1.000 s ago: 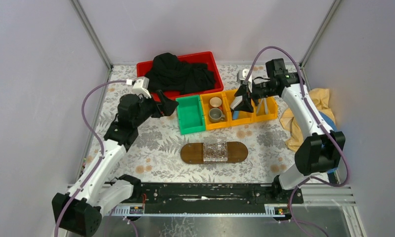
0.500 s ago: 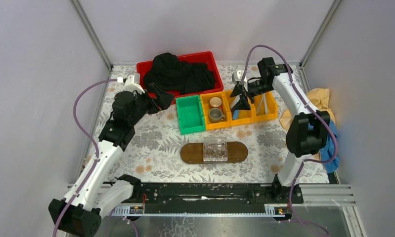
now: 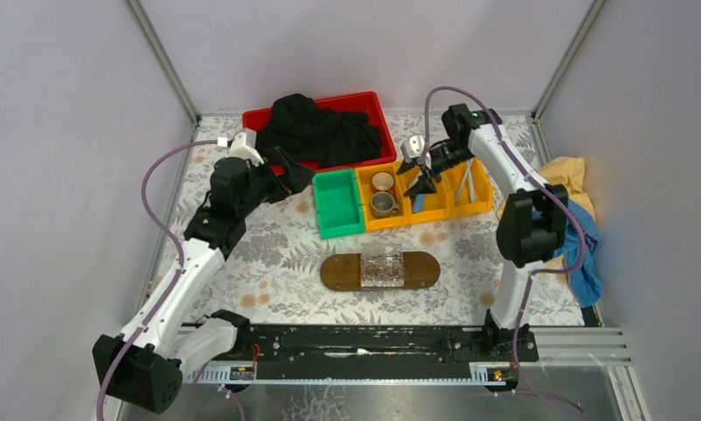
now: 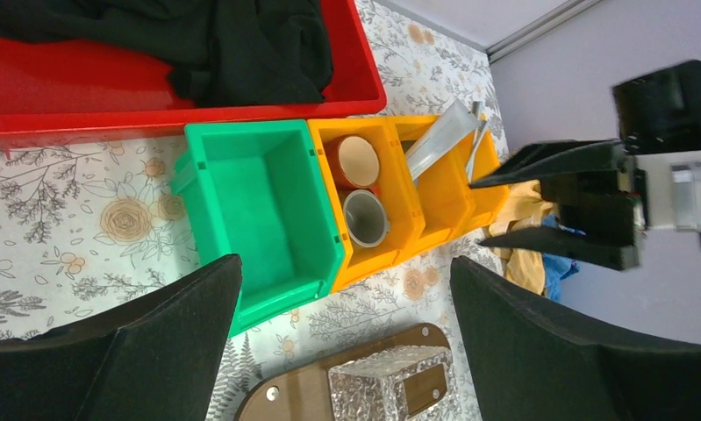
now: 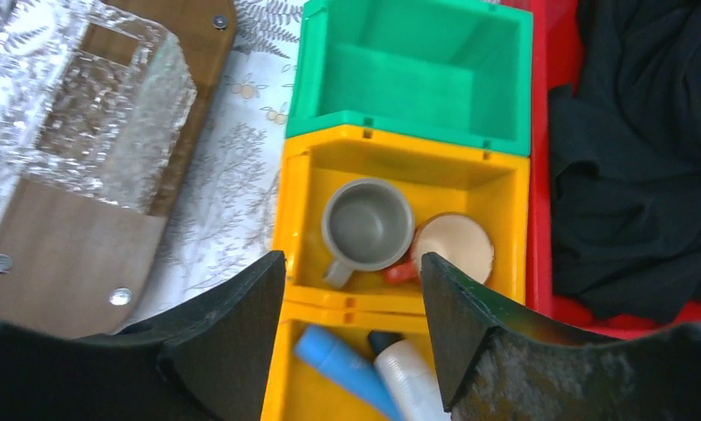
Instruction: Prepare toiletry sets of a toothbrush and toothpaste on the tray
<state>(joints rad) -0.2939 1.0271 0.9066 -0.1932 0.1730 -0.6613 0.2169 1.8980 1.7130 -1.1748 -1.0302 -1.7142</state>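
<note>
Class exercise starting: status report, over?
Left gripper open, empty. Right gripper open above toothpaste. Tray carries only clear box.

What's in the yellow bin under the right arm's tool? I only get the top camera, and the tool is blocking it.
Observer: The right wrist camera shows two toothpastes lying side by side in there, a blue tube and a white tube.
Operator: Is the tool holding one?
Observer: No. The right tool is open, and there is nothing between its fingers.
Operator: Is the tray just plain wood?
Observer: Not quite. Close up, the tray has small round metal studs near its rounded end.
</note>
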